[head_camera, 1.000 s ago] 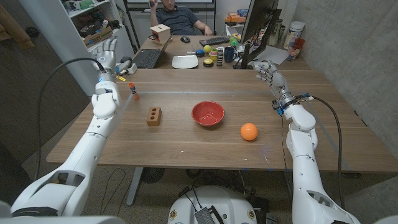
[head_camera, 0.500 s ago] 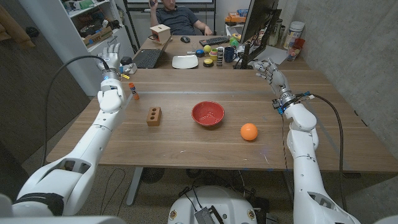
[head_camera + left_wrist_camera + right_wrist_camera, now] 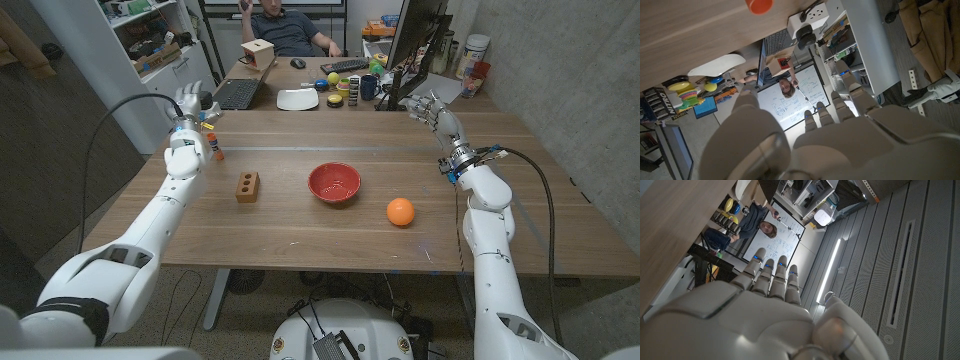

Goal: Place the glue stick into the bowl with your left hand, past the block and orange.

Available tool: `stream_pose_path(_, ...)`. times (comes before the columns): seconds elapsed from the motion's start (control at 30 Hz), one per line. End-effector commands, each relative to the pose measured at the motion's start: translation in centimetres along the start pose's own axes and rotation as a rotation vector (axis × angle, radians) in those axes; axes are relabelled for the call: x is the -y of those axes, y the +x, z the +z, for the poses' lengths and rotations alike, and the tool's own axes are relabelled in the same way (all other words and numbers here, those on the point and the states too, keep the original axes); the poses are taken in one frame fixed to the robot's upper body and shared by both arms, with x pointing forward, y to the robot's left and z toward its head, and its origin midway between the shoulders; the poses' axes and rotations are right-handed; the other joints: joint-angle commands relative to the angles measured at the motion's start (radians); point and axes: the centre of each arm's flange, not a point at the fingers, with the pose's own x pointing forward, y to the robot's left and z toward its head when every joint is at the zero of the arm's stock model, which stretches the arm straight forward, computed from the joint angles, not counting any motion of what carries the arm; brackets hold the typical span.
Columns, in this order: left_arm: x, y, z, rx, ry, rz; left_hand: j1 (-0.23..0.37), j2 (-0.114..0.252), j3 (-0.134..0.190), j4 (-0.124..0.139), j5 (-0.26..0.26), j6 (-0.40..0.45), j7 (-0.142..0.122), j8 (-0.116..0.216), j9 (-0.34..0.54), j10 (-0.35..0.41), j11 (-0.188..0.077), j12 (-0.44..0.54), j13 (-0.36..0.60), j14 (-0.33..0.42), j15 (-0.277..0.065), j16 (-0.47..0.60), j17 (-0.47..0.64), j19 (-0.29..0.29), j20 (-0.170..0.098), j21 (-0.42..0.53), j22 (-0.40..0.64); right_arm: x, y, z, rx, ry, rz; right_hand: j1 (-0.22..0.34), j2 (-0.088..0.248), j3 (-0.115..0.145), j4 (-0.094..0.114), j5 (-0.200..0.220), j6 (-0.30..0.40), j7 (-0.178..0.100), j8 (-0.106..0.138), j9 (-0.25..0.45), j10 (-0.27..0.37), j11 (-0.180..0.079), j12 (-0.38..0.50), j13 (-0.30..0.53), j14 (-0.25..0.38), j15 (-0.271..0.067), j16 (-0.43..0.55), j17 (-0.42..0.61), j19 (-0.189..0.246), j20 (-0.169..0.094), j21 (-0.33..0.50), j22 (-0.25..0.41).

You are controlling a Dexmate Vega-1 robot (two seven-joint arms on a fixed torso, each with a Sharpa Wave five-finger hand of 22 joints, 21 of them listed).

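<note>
The glue stick (image 3: pixel 216 149) stands upright near the table's far left, white and blue with an orange cap; its cap (image 3: pixel 759 5) shows in the left wrist view. My left hand (image 3: pixel 190 103) is raised just behind and left of it, fingers spread, holding nothing. The brown block (image 3: pixel 247 186) lies in front of the glue stick. The red bowl (image 3: pixel 334 183) sits at the table's middle and the orange (image 3: pixel 400 211) to its right. My right hand (image 3: pixel 431 111) is up at the far right, fingers apart and empty.
A laptop (image 3: pixel 236 93), a white dish (image 3: pixel 297 99), a monitor (image 3: pixel 415 40) and small desk items crowd the table behind. A person (image 3: pixel 285 28) sits beyond them. A power strip (image 3: pixel 810 17) hangs near the table's far left edge.
My left hand has moved right and nearer to the glue stick. The right hand and the objects on the table have stayed where they were.
</note>
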Motion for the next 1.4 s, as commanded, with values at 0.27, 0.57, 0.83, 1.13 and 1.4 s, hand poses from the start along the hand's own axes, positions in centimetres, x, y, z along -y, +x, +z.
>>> stream_pose_path(0.27, 1.3, 0.4, 1.5, 0.023, -0.003, -0.126, 0.007, -0.020, -0.032, -0.003, 0.018, 0.013, -0.005, 0.006, 0.004, 0.039, 0.036, 0.010, 0.001, 0.066, -0.026, 0.012, 0.000, 0.058, -0.029, 0.003, 0.001, -0.4, -1.1, 1.5, 0.047, -0.020, 0.013, -0.008, -0.002, -0.007, 0.003, 0.006, 0.008, 0.000, 0.006, 0.004, 0.008, 0.004, 0.009, 0.003, 0.000, 0.000, 0.003, 0.005, -0.002, -0.003, -0.005, 0.006)
stream_pose_path(0.57, 1.6, 0.4, 2.1, 0.035, 0.021, -0.204, 0.028, -0.027, -0.076, -0.015, 0.033, 0.055, -0.005, 0.012, 0.002, 0.145, 0.074, 0.021, -0.007, 0.156, -0.043, 0.016, -0.005, 0.136, -0.047, -0.006, -0.002, -0.4, -1.3, 1.7, 0.057, -0.029, 0.003, -0.009, -0.003, -0.009, 0.004, 0.007, 0.009, 0.000, 0.005, 0.004, 0.009, 0.003, 0.010, 0.003, 0.003, -0.002, 0.004, 0.005, -0.006, -0.002, -0.008, 0.006)
stream_pose_path(0.83, 1.7, 0.7, 1.7, 0.022, 0.083, -0.346, 0.032, -0.029, -0.103, -0.018, 0.038, 0.091, -0.003, 0.019, 0.002, 0.209, 0.035, 0.027, -0.007, 0.173, -0.053, 0.007, -0.005, 0.131, -0.049, -0.027, -0.001, -0.3, -1.6, 1.7, 0.059, -0.026, -0.014, -0.010, -0.003, -0.011, 0.004, 0.007, 0.009, 0.000, 0.005, 0.004, 0.008, 0.003, 0.009, 0.003, 0.007, -0.004, 0.006, 0.005, -0.006, -0.002, -0.010, 0.006)
stream_pose_path(1.13, 1.5, 0.8, 1.6, 0.004, 0.138, -0.416, 0.037, -0.033, -0.119, -0.022, 0.039, 0.114, -0.004, 0.023, 0.002, 0.205, 0.031, 0.015, -0.006, 0.167, -0.050, -0.002, -0.005, 0.118, -0.045, -0.043, -0.001, -0.7, -1.5, 2.0, 0.076, -0.023, 0.001, -0.010, -0.003, -0.013, 0.004, 0.007, 0.007, -0.002, 0.003, 0.004, 0.008, 0.000, 0.009, 0.003, 0.011, -0.008, 0.007, 0.005, -0.008, -0.002, -0.013, 0.006)
stream_pose_path(1.4, 1.9, 0.8, 1.8, -0.006, 0.187, -0.415, 0.045, -0.036, -0.127, -0.028, 0.040, 0.125, -0.003, 0.025, 0.001, 0.208, 0.034, 0.012, -0.006, 0.174, -0.056, -0.003, -0.006, 0.119, -0.047, -0.049, 0.000, -1.0, -1.5, 2.4, 0.097, -0.035, 0.008, -0.010, -0.002, -0.015, 0.005, 0.008, 0.006, -0.001, 0.002, 0.004, 0.011, 0.002, 0.010, 0.003, 0.015, -0.009, 0.007, 0.005, -0.007, -0.003, -0.015, 0.006)
